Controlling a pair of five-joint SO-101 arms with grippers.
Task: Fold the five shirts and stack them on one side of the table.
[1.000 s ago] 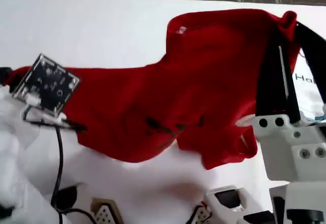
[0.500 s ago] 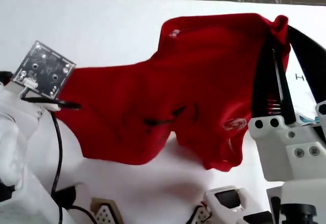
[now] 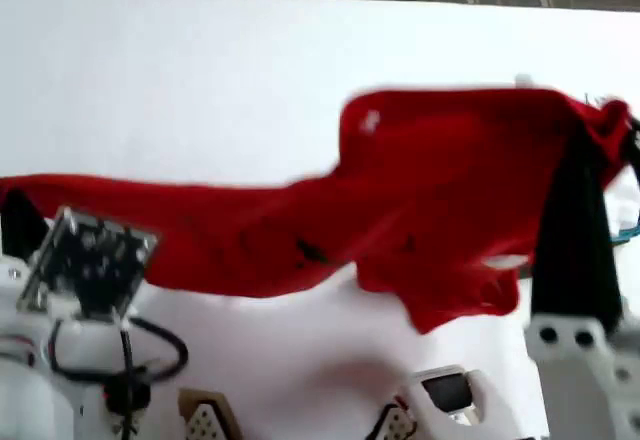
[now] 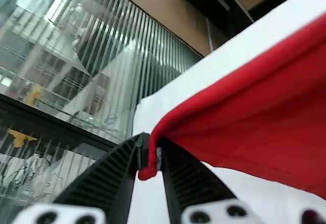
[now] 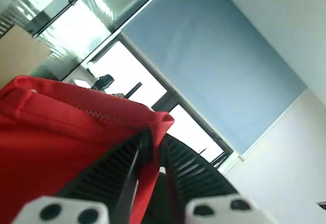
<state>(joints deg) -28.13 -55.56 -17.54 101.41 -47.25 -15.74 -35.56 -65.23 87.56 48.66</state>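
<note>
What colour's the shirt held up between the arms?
The shirt is red; the high view shows it best.

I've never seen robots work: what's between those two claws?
The red shirt spans the whole gap, the left gripper and right gripper each pinching an end, as the high view shows.

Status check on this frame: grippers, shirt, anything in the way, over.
Left gripper shut on red shirt corner. Right gripper shut on another edge. Shirt stretched between them over white table, unfolded.
</note>
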